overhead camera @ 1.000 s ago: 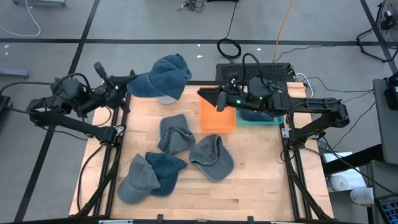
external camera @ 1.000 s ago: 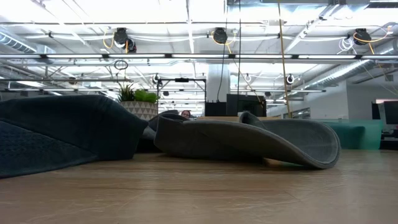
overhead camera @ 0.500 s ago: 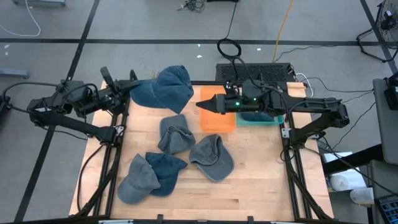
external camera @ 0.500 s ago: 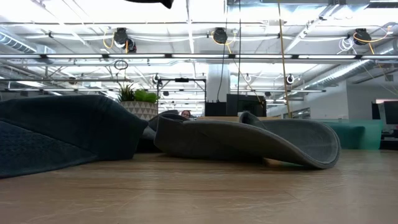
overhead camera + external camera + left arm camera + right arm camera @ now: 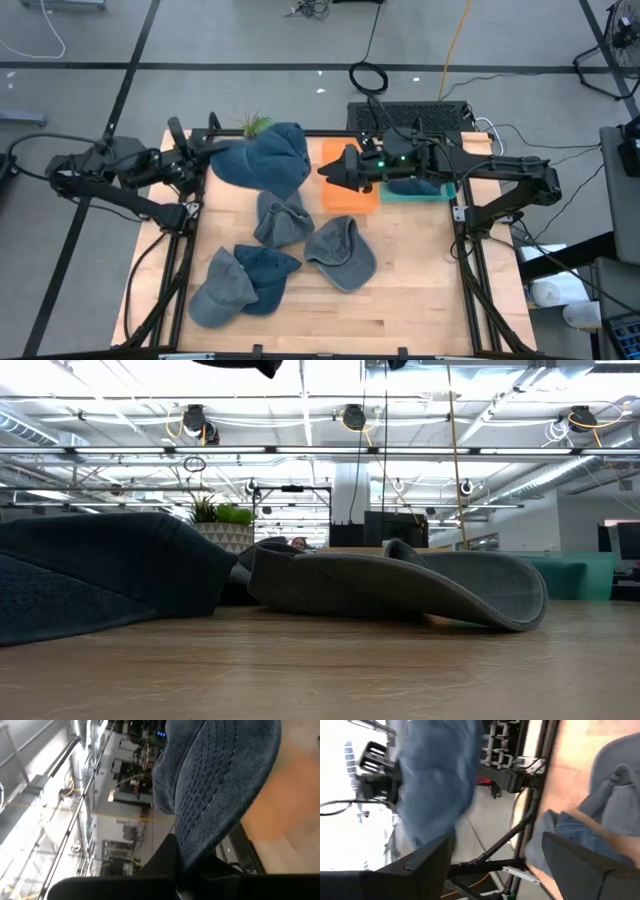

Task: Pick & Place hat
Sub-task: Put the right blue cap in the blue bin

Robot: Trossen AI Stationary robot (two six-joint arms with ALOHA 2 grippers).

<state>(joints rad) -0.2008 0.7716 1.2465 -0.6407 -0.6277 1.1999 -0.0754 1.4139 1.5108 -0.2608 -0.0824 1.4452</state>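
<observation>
Clamped tight on the brim of a dark blue denim cap point(image 5: 262, 157), the left hand point(image 5: 196, 163) carries it in the air above the far left corner of the pale wooden worktop point(image 5: 400, 280), the crown hanging out toward the middle of the far edge. In the left wrist view the stitched brim point(image 5: 220, 795) runs straight down between the dark fingers, so the grip looks secure. The step in hand appears to be the carry: the cap is picked and lifted, not yet placed. Opposite it, the right hand point(image 5: 330, 172) reaches in from the right with its fingers spread wide and nothing between them, hovering over the left side of a flat orange bin point(image 5: 345, 194), with a teal bin point(image 5: 420, 192) just beside that and partly hidden under the arm; the carried cap fills much of the right wrist view point(image 5: 437, 785). This looks like a handover or a drop toward the bins, so the next move likely calls for bringing the cap within reach of the open right hand, which must close on cloth before the left lets go. Four more blue and grey caps point(image 5: 335, 252) lie loose on the worktop nearer the front, waiting.
</observation>
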